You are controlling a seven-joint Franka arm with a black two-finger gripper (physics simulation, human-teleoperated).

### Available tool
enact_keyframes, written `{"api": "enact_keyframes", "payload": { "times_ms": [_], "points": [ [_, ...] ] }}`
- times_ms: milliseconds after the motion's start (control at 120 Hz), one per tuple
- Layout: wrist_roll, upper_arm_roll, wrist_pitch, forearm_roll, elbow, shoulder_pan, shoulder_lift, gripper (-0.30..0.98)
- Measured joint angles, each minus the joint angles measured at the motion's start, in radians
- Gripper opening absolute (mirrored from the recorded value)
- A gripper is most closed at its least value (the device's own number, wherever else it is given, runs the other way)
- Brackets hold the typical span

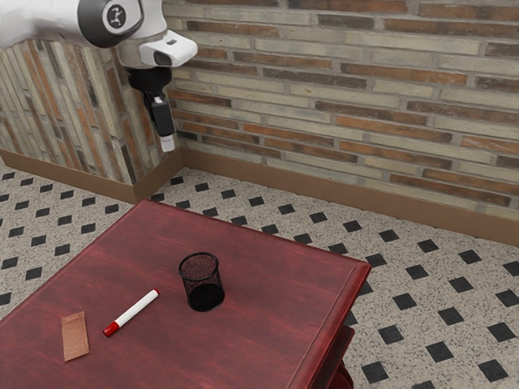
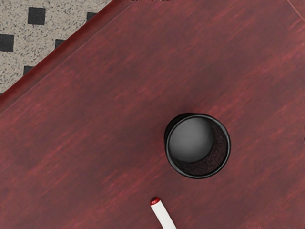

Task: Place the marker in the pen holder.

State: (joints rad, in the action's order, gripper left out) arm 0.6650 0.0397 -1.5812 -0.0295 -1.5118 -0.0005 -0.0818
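Observation:
The gripper (image 1: 167, 144) hangs pointing down, high above the far side of the red table (image 1: 268, 267), well away from the marker and the pen holder. Lying on the tabletop is a white marker (image 1: 136, 313) with red ends. A black mesh pen holder (image 1: 202, 282) stands upright close by, toward the exterior view's right of the marker. The wrist view looks down into the round mouth of the pen holder (image 2: 198, 146), with one red-tipped end of the marker (image 2: 164, 215) beside it, apart from it.
A flat tan rectangular piece (image 1: 75, 335) lies on the table near the marker, toward the exterior view's left. Behind the table are a tiled floor (image 1: 324, 243) and a brick wall (image 1: 340, 105). The table's edge (image 2: 62, 52) crosses a corner of the wrist view.

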Motion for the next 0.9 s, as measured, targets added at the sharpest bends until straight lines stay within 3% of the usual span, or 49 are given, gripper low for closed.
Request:
{"api": "enact_keyframes", "payload": {
  "times_ms": [242,367,492,617,900],
  "points": [
    [0.051,-0.005,-0.003,0.014,-0.015,-0.002,0.003,0.69],
    [-0.031,-0.012,-0.072,0.015,-0.263,0.044,0.127,0.69],
    [-0.129,-0.012,-0.144,-0.023,-0.387,0.056,0.187,0.69],
    [-0.221,-0.035,-0.293,-0.041,-0.579,0.036,0.200,0.69],
    [-0.453,-0.083,-0.598,-0.058,-0.799,0.050,0.171,0.68]
  ]
}}
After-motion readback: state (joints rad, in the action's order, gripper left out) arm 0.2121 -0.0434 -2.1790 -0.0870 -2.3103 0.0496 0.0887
